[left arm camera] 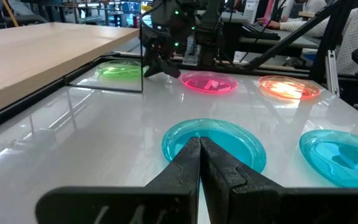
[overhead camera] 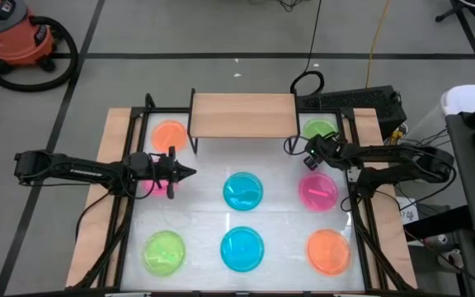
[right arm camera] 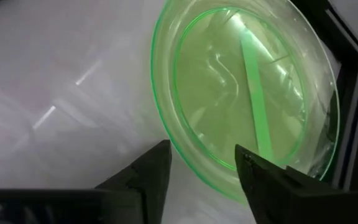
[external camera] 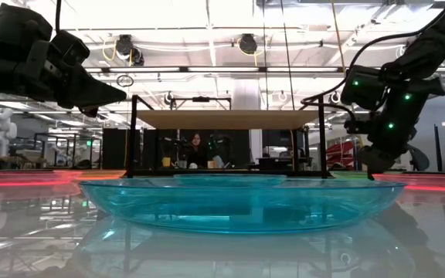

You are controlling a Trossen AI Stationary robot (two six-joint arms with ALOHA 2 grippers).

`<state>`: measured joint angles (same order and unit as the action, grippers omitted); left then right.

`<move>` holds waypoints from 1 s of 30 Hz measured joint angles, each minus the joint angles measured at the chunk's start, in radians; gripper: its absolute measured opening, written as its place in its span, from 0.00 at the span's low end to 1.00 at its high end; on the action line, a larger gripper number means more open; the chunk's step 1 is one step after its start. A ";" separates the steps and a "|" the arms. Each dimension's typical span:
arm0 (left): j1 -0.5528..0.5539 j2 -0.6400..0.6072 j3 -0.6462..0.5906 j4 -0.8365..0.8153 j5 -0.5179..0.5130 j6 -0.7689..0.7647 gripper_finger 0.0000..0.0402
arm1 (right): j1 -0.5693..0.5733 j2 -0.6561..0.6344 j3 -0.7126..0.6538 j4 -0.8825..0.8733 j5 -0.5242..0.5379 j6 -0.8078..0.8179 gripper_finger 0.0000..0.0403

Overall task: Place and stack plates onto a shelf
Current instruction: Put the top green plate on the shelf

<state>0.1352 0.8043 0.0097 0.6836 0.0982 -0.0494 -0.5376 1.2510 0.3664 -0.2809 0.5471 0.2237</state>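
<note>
The shelf (overhead camera: 242, 114), a light wooden board on thin black legs, stands at the table's far middle. Plates lie flat on the white table: orange (overhead camera: 169, 134), green (overhead camera: 318, 130), pink (overhead camera: 317, 190), two blue (overhead camera: 243, 190) (overhead camera: 242, 247), green (overhead camera: 164, 250) and orange (overhead camera: 329, 251). Another pink one (overhead camera: 149, 186) shows under my left arm. My right gripper (right arm camera: 204, 165) is open and tilted down over the near rim of the far-right green plate (right arm camera: 247, 93); I see no touch. My left gripper (left arm camera: 199, 149) is shut and level above the table, left of the blue plate (left arm camera: 213, 143).
Black frame rails (overhead camera: 130, 206) run along the table's left and right sides. The shelf's legs (left arm camera: 143, 59) stand close to the far-right green plate and my right arm (left arm camera: 166, 43). In the room behind, people sit at desks (external camera: 195, 150).
</note>
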 joint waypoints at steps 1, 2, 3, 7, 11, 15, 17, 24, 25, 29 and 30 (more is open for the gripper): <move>0.000 0.000 0.000 0.000 0.000 0.000 0.03 | -0.003 0.000 0.000 -0.001 -0.001 0.000 0.36; 0.000 0.000 0.000 0.000 0.000 0.000 0.03 | -0.006 0.000 -0.001 -0.001 -0.002 0.000 0.33; 0.000 0.000 0.000 0.000 0.000 0.000 0.03 | -0.006 0.001 -0.001 0.000 -0.003 0.000 0.29; 0.000 0.000 0.000 0.000 0.000 0.000 0.03 | -0.006 0.001 -0.001 0.000 -0.021 -0.001 0.12; 0.000 0.000 0.000 0.000 0.000 0.000 0.03 | -0.005 0.002 -0.002 0.007 -0.036 0.004 0.02; 0.000 0.000 0.000 0.000 0.000 0.000 0.03 | 0.005 -0.012 -0.003 0.012 -0.029 0.019 0.01; 0.000 0.000 0.000 0.000 0.000 0.000 0.03 | 0.011 -0.033 -0.004 0.011 -0.025 0.019 0.00; 0.000 0.000 0.000 0.000 0.000 0.000 0.03 | 0.016 -0.163 0.012 0.009 -0.008 0.026 0.00; 0.000 0.000 0.000 0.000 0.000 0.000 0.03 | 0.016 -0.183 0.018 0.008 -0.006 0.024 0.00; 0.000 0.000 0.000 0.000 0.000 0.000 0.03 | 0.031 -0.271 0.058 0.009 0.000 -0.003 0.00; 0.000 0.000 0.000 0.000 0.000 0.000 0.03 | 0.037 -0.293 0.070 0.008 0.005 -0.012 0.00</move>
<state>0.1352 0.8043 0.0101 0.6834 0.0982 -0.0496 -0.5010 0.9576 0.4365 -0.2725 0.5520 0.2119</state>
